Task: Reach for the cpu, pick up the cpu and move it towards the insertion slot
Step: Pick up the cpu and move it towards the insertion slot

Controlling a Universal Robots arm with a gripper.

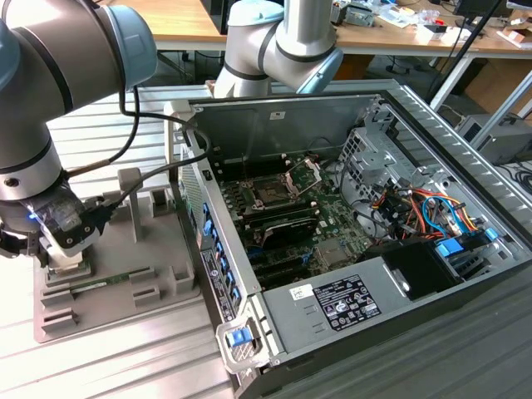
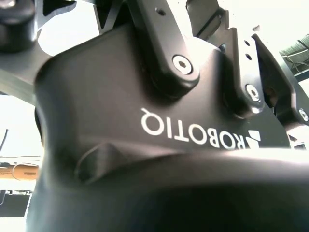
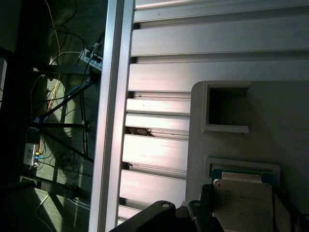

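Above a slatted metal table (image 1: 108,370), the tool (image 1: 65,251) hangs over the cpu (image 3: 244,203); its grip cannot be told.

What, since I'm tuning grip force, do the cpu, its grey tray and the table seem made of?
The cpu: a silvery lid with a soft sheen, apparently metal, over a green edge, likely circuit board. The grey tray: matte, even grey with moulded-looking pockets, probably plastic. The table: bright, pale ribbed slats catching the light, apparently aluminium.
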